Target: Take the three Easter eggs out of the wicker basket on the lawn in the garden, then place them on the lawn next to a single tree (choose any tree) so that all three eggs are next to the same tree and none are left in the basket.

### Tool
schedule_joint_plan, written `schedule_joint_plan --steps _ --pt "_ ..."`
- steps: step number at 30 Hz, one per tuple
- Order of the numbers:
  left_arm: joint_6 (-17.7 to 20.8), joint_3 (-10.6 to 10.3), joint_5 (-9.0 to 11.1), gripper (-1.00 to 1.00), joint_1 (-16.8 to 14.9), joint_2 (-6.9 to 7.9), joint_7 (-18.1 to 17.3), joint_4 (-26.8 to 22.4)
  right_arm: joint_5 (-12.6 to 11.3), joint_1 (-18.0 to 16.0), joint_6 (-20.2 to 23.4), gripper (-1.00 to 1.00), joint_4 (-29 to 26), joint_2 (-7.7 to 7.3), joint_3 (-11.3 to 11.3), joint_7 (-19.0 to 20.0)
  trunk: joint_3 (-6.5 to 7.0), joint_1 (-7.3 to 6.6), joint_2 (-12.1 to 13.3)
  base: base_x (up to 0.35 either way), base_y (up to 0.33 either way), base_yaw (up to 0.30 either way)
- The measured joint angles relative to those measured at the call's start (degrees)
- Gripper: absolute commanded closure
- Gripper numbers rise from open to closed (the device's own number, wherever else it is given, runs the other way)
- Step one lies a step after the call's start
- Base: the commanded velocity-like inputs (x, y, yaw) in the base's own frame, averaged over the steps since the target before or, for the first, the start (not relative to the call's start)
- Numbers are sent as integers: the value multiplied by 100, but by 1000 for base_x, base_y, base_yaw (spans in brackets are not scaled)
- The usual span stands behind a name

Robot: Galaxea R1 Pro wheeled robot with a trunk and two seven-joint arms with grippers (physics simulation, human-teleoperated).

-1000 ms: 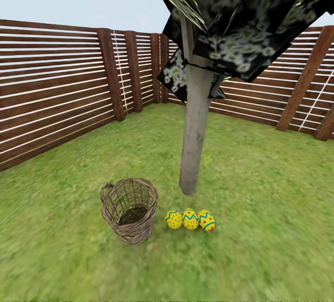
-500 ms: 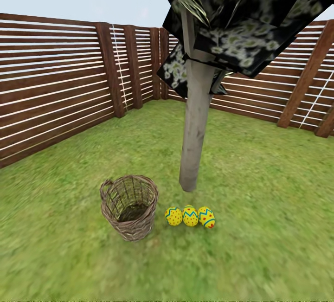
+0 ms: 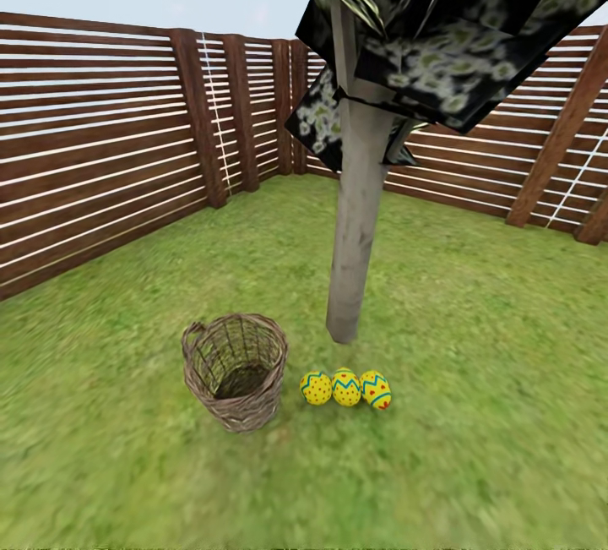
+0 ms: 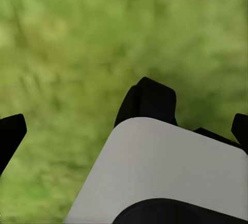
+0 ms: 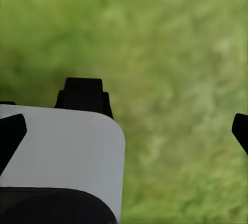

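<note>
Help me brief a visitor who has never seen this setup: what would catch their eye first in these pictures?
Probably the three Easter eggs, bright yellow in a tight row on the lawn, just in front of the tree with its pale trunk. To their left stands the wicker basket, upright, with no egg visible inside. A reddish-brown slatted fence closes in the garden behind.

No readable text, labels, brands, numbers or signs in any view. The three bright yellow Easter eggs (image 3: 346, 388) carry only decoration, blue zigzag bands and red dots, no characters. The woven brown-tan wicker basket (image 3: 236, 371), the reddish-brown slatted wooden fence (image 3: 101, 153) and the pale grey-beige tree trunk (image 3: 358, 220) are unmarked.
</note>
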Motion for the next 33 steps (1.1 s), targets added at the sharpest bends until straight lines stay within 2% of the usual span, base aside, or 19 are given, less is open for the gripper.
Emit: schedule_joint_plan --steps 11,33 --pt "0 -3 0 -100 0 3 0 0 4 17 0 -100 -8 1 0 0 -99 0 0 0 0 0" --pt "0 -2 0 -100 0 1 0 3 21 17 0 -100 -24 -14 2 -7 -196 0 0 0 0 0"
